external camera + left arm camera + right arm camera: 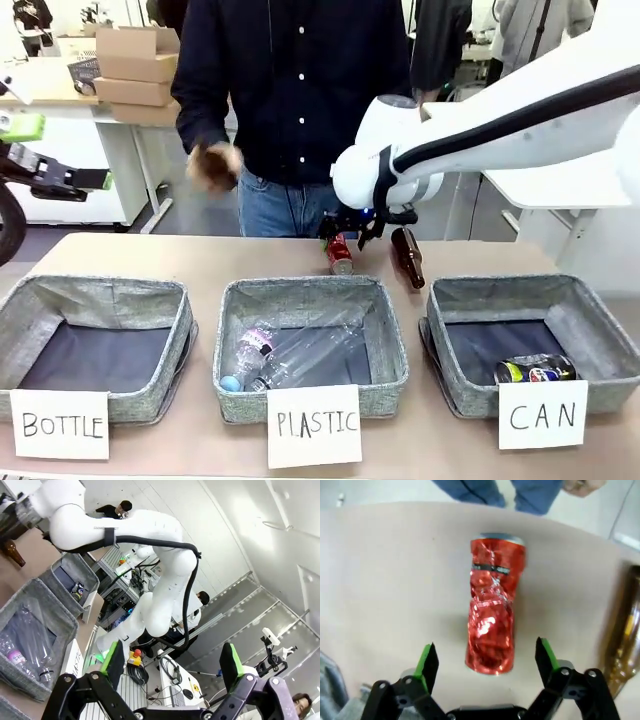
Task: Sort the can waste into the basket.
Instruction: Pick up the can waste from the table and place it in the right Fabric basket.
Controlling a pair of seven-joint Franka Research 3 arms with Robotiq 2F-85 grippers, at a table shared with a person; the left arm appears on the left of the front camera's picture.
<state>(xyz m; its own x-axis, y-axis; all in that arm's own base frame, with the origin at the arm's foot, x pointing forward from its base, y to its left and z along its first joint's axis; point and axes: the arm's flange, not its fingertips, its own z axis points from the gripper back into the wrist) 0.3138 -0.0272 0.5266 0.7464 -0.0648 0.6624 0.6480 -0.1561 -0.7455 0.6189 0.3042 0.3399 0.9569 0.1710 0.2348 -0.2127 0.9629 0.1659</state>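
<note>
1. Can, red (492, 615): crushed, crinkled thin metal w/ silver end, lying on its side on the table (150, 260) just behind the PLASTIC basket (300, 288).
2. Long axis runs straight away from the right gripper (485, 655), centred btwn its green pads. Jaws spread wide, nothing held, hovering close over the can. Closing should pinch across the crumpled waist.
3. Right arm is far nearer. Left gripper (171, 655) is also open & empty, well off to the left.
4. Brown bottle (625, 630): smooth glass, lying just beside the can, not touching.
5. CAN basket (600, 330): grey woven fabric, dark base, to the robot's right. Dark can (535, 370) is already inside, at the front.
</note>
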